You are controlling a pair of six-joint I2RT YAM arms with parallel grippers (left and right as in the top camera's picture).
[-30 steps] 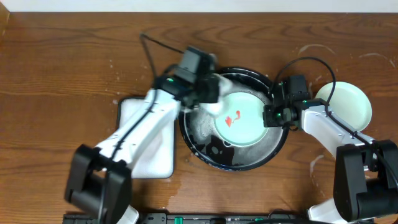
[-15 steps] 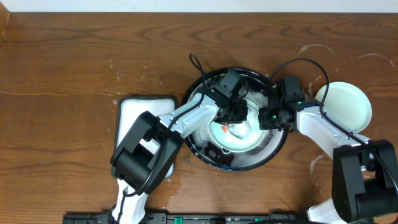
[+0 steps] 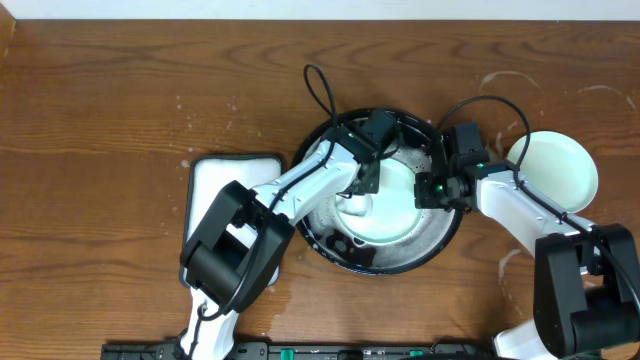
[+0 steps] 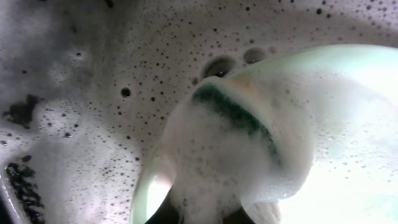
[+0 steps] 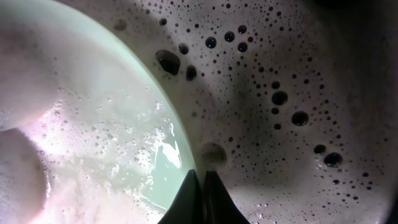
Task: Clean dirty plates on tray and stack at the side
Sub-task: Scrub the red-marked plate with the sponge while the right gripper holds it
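Overhead: the left arm (image 3: 300, 185) lies across the mint plate (image 3: 400, 212) in the black tray (image 3: 400, 266) and hides the plate's left part. The left claw (image 3: 362, 188) has its tips hidden under its own body. The same arm covers a corner of the white tray (image 3: 215, 180).

Left wrist: foam buries the sponge (image 4: 236, 118) but for a green strip; the plate is cut off at the right edge.

Right wrist: only the tips of the right claw (image 5: 200, 190) show. Whether they pinch the plate rim is unclear.

Both arms reach inward; left gripper (image 3: 360, 192) clamps a sponge (image 4: 236, 124), right gripper (image 5: 200, 186) closed.
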